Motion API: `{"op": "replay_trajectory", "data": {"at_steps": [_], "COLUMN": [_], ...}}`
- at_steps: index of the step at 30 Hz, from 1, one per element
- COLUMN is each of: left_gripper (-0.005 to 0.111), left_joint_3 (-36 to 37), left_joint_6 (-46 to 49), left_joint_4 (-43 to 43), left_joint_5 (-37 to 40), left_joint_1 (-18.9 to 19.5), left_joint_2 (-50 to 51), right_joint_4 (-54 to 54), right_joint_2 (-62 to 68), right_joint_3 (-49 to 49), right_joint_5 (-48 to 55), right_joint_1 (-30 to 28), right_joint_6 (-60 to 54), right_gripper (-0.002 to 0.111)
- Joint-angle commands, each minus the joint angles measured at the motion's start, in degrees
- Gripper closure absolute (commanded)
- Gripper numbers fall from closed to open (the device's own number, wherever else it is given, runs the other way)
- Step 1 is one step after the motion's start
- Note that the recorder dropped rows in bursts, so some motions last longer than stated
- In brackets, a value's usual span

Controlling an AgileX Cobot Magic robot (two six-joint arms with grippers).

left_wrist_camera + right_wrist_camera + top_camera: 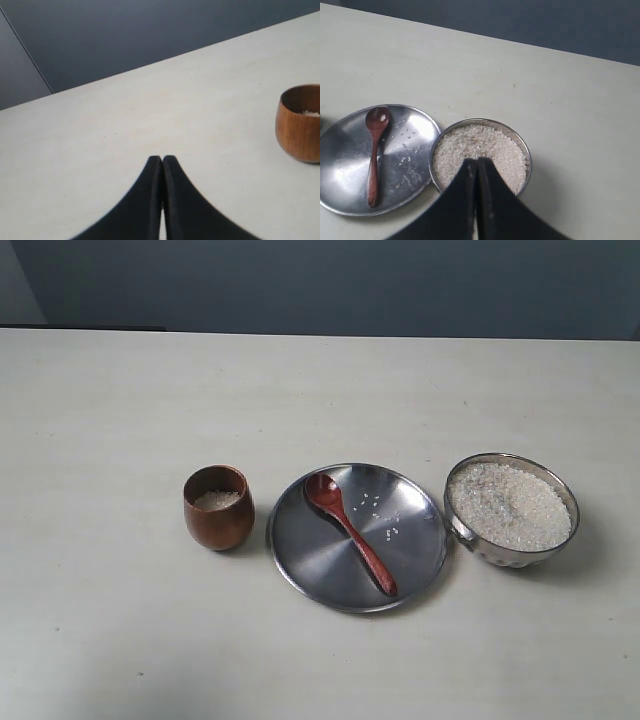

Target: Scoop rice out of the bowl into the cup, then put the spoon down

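Observation:
The wooden spoon point(350, 532) point(374, 154) lies free on the flat steel plate point(310, 560) point(340, 165), its round end toward the far side. To its right stands the steel bowl point(460, 533) point(526, 160) heaped with rice point(508, 505) point(470, 150). Left of the plate stands the wooden cup point(218, 520) point(299, 131), with some rice point(217, 500) inside. Neither arm shows in the exterior view. My left gripper point(162, 159) is shut and empty over bare table beside the cup. My right gripper point(476, 161) is shut and empty, hovering above the bowl.
A few loose rice grains point(380, 512) lie scattered on the plate. The pale table point(320, 390) runs back to a dark wall point(320, 280); its far half holds nothing.

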Motion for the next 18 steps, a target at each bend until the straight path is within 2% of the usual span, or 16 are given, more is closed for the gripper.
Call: {"op": "replay_trajectory", "data": {"at_steps": [1,8,18], "left_gripper": [0.106,0.106,0.106], "left_joint_3": [0.3,0.3,0.3], "left_joint_6": [-0.3,-0.2,-0.3], "left_joint_4": [0.0,0.0,-2.1], "left_joint_5": [3.7,6.9,8.3], "left_joint_1": [0.1,0.1,0.1], "left_joint_2": [-1.1,-6.5,-9.0], "right_joint_4": [-0.2,-0.2,-0.2], "right_joint_2": [-0.3,-0.3,-0.3], "right_joint_3": [0.3,0.3,0.3], "right_joint_5": [-0.3,0.0,0.0], "right_joint_1": [-0.3,-0.3,-0.3], "right_joint_6": [0.1,0.1,0.1], "right_gripper": [0.108,0.108,0.108]}}
